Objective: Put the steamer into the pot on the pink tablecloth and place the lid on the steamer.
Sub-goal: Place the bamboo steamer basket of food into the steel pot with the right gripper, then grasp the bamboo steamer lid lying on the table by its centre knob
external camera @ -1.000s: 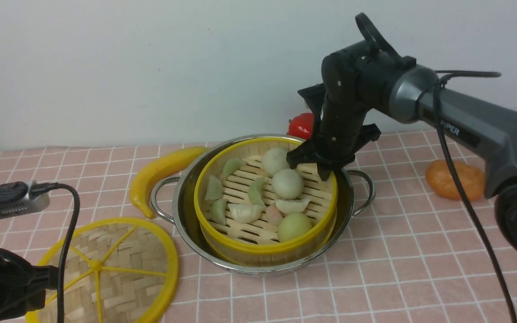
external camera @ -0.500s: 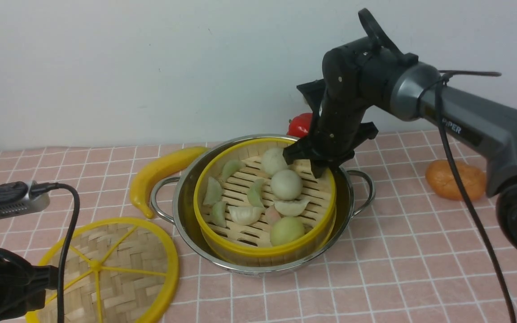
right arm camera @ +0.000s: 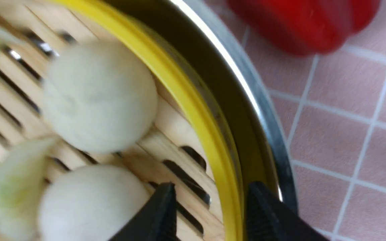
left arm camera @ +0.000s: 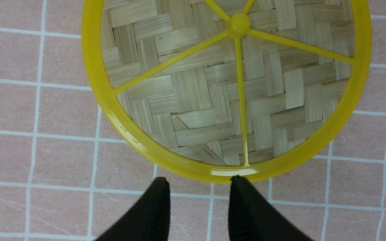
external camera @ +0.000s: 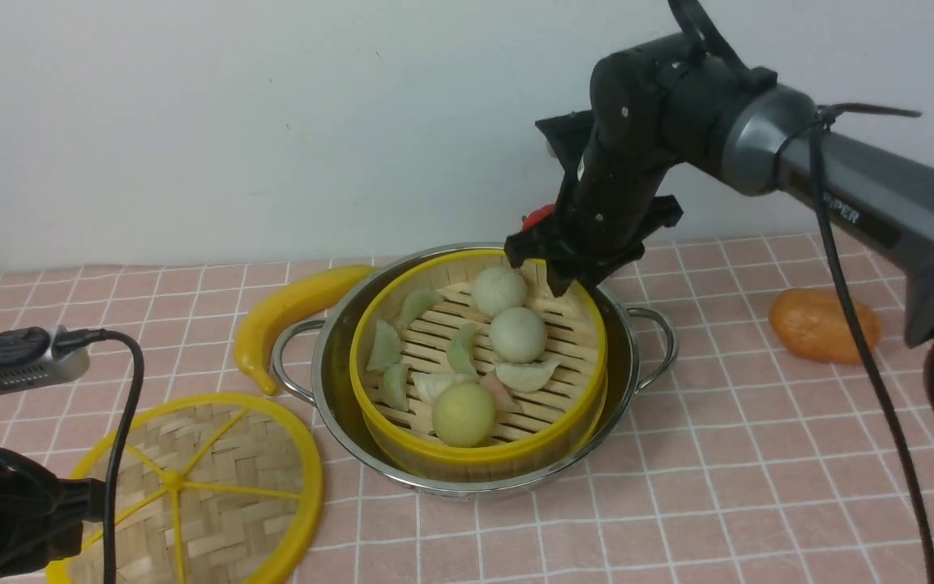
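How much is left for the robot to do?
Done: the steamer sits in the pot on the pink tablecloth. In hand: the right gripper is open over the steamer's rim, holding nothing. To do: the lid lies on the cloth beside the pot, with the open left gripper at its edge, not gripping it.
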Robot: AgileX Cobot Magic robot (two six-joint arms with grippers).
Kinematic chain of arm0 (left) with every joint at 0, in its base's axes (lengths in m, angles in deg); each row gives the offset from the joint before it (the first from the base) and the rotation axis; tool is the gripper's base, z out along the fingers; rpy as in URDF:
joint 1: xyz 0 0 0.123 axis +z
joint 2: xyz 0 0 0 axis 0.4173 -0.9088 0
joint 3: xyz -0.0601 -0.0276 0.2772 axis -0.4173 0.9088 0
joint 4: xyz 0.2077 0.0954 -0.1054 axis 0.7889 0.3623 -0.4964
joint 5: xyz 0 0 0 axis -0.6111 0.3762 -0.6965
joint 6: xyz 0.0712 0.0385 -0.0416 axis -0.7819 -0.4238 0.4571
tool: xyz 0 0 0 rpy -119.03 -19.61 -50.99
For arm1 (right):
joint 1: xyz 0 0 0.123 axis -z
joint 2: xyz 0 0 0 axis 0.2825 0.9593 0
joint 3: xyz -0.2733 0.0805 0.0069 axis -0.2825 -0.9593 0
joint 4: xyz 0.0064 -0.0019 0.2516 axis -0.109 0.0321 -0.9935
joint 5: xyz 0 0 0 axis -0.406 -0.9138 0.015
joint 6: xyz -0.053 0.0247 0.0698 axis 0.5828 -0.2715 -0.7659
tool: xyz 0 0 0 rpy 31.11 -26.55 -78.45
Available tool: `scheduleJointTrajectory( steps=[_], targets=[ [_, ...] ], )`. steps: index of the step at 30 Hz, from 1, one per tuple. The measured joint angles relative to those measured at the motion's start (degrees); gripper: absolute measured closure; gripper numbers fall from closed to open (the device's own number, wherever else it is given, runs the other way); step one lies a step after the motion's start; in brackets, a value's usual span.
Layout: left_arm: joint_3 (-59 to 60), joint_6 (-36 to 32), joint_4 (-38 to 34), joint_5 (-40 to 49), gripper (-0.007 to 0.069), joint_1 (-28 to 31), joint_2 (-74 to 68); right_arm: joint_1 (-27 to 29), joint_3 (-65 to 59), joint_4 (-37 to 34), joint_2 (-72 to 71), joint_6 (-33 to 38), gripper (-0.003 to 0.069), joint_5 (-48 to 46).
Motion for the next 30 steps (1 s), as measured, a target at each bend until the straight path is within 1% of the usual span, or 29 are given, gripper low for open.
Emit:
scheduleJointTrajectory(
  steps=[7, 13, 15, 20, 21, 22, 23, 24, 25, 26, 28, 29, 30],
  targets=[
    [0.0, 0.0, -0.1, -2.3, 0.0382, 0.0, 0.0, 0.0, 4.3, 0.0, -4.9, 0.5, 0.0356, 0.1],
    [0.0, 0.0, -2.9, -5.9, 0.0382, 0.0, -0.9, 0.0, 5.1, -0.1, -11.9, 2.0, 0.0356, 0.1],
    [0.0, 0.0, -4.4, -7.7, 0.0382, 0.0, -3.1, 0.0, 5.1, -0.7, -16.1, 2.2, 0.0356, 0.1],
    [0.0, -0.3, -5.2, -10.4, 0.0382, 0.0, -9.4, 0.0, 5.1, -5.2, -25.3, 3.7, 0.0356, 0.1],
    [0.0, -0.4, -5.2, -10.6, 0.0382, 0.0, -9.7, 0.0, 5.1, -5.5, -25.3, 3.8, 0.0356, 0.1],
    [0.0, -0.4, -5.3, -11.3, 0.0382, 0.0, -10.8, 0.0, 4.8, -6.8, -27.5, 4.2, 0.0356, 0.1],
    [0.0, -0.4, -5.7, -12.7, 0.0382, 0.0, -12.9, 0.0, 4.0, -9.6, -30.9, 5.4, 0.0356, 0.2],
    [0.0, -0.4, -5.8, -13.0, 0.0382, 0.0, -13.2, 0.0, 4.0, -9.9, -31.4, 5.5, 0.0356, 0.3],
    [-0.1, -0.9, -7.0, -14.3, 0.0382, 0.0, -15.2, 0.0, 2.0, -12.6, -36.6, 7.1, 0.0356, 0.3],
    [-0.2, -1.2, -7.9, -14.6, 0.0382, -0.1, -16.2, 0.0, 0.7, -13.7, -39.3, 8.1, 0.0356, 0.3],
    [-0.6, -2.1, -8.9, -14.6, 0.0382, -0.6, -17.3, 0.0, -1.9, -14.8, -43.3, 9.3, 0.0356, 0.3],
    [-1.5, -3.8, -9.6, -14.6, 0.0382, -1.5, -18.2, 0.0, -4.7, -15.0, -47.8, 10.2, 0.0356, 0.3],
    [-1.7, -3.9, -9.6, -14.6, 0.0382, -1.6, -18.3, 0.0, -5.1, -15.0, -48.4, 10.5, 0.0356, 0.3]
  ],
)
